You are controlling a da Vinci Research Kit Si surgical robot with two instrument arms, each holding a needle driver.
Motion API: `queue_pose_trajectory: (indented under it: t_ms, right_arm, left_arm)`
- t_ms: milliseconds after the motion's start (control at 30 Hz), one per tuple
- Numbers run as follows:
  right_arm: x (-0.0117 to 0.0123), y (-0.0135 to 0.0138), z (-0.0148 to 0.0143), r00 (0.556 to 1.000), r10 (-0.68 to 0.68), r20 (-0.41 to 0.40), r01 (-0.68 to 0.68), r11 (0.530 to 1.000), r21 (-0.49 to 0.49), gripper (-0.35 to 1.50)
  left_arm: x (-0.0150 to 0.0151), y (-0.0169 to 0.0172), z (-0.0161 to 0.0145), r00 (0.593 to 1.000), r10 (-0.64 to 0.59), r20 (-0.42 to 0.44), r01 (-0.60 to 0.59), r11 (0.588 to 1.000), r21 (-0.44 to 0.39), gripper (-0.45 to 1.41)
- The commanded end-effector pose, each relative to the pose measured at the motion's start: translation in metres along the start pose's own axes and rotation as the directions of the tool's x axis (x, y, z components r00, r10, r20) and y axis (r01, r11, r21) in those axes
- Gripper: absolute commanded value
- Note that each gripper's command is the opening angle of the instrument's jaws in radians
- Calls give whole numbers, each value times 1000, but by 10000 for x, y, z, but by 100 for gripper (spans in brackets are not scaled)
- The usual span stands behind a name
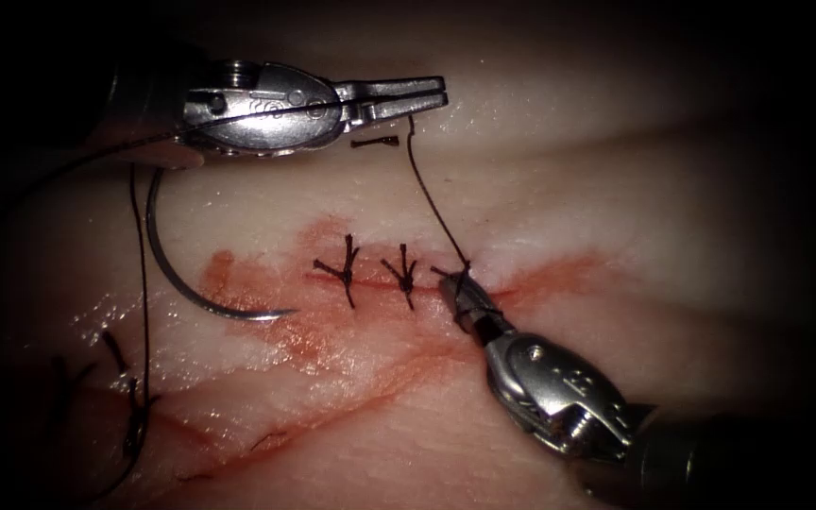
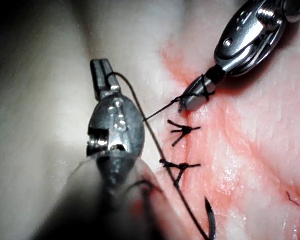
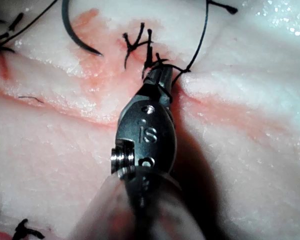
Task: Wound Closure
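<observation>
**Both tools on the thread at the third stitch; needle lies free on the left**

At the far left of the endoscope view, old stitches (image 1: 129, 416) sit in a second, lower cut in the tissue (image 1: 616, 198). A long run of thread (image 1: 141, 283) hangs down past them from the upper left.

Next comes the needle (image 1: 186, 283). It lies loose on the tissue left of the red fluid (image 1: 314, 331), held by neither tool. Its curve bows leftward and its point faces right toward the cut (image 1: 540, 279); it does not look to be in the tissue. The right wrist view shows it (image 3: 75, 35) resting on the surface as well.

The left tool (image 1: 427, 94) comes in along the top, its jaws pressed together on the thread, which drops from the tips down to the cut. The left wrist view shows the same tool (image 2: 102, 75) with thread running from its closed tips. Just below the tips lies a short cut end (image 1: 375, 142).

Two finished knots (image 1: 375, 274) cross the cut in the middle of the red fluid.

Just right of them, the right tool (image 1: 455, 293) reaches up from the lower right. Its tips sit at the cut, with thread wrapped around them; the jaws look closed and seem to grip the thread there. In the right wrist view the thread loops about the right tool (image 3: 157, 77).
</observation>
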Motion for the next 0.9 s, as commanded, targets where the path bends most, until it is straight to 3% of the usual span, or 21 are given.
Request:
queue_pose_trajectory:
  t_ms: [33,67,100,167,233,300,433,567,600,700,767,800,833,867,900]
  right_arm:
    - [-9,-12,8,999,43,27,-43,999,2,-35]
    - [-11,-14,7,994,99,43,-99,995,13,-35]
    - [-16,-16,6,959,273,82,-279,958,69,-35]
    - [-19,-16,5,911,397,115,-408,908,97,-35]
    - [-20,-14,4,864,481,147,-498,859,118,-35]
    - [-19,-10,4,850,509,138,-525,840,139,-35]
    - [-14,1,8,873,482,73,-488,865,118,-35]
    - [-5,3,17,938,344,-34,-336,931,146,-35]
    - [-3,0,21,924,380,-42,-361,904,231,-35]
    - [-2,-4,21,916,399,-41,-378,892,247,-35]
    - [-1,-7,21,986,119,-113,-95,976,198,-35]
    - [1,-11,20,824,-547,-150,556,830,26,-35]
    - [1,-12,17,668,-731,-142,737,675,-7,-35]
    - [2,-15,15,540,-832,-127,836,547,-33,-35]
    - [3,-17,13,465,-878,-112,880,473,-49,-35]
  left_arm:
    - [3,5,8,1000,-5,-5,5,1000,-3,-45]
    - [7,8,8,1000,-5,-10,5,1000,-7,-45]
    - [14,15,8,1000,1,-16,-1,1000,-12,-45]
    - [20,20,9,1000,7,-23,-7,1000,-16,-45]
    - [24,26,9,999,9,-32,-10,1000,-20,-45]
    - [26,32,8,999,14,-32,-15,999,-31,-45]
    - [26,50,5,999,30,-35,-32,998,-58,-45]
    - [23,60,2,999,42,-29,-44,997,-65,-45]
    - [22,64,0,999,47,-25,-49,996,-74,-45]
    - [21,66,-2,999,50,-22,-51,996,-76,-45]
    - [21,67,-4,999,50,-21,-51,996,-76,-45]
    - [21,67,-5,999,50,-21,-51,996,-77,-45]
    - [21,67,-6,999,50,-22,-51,996,-78,-45]
    - [21,67,-6,999,49,-22,-51,996,-78,-45]
    - [21,67,-6,999,49,-22,-51,996,-78,-45]
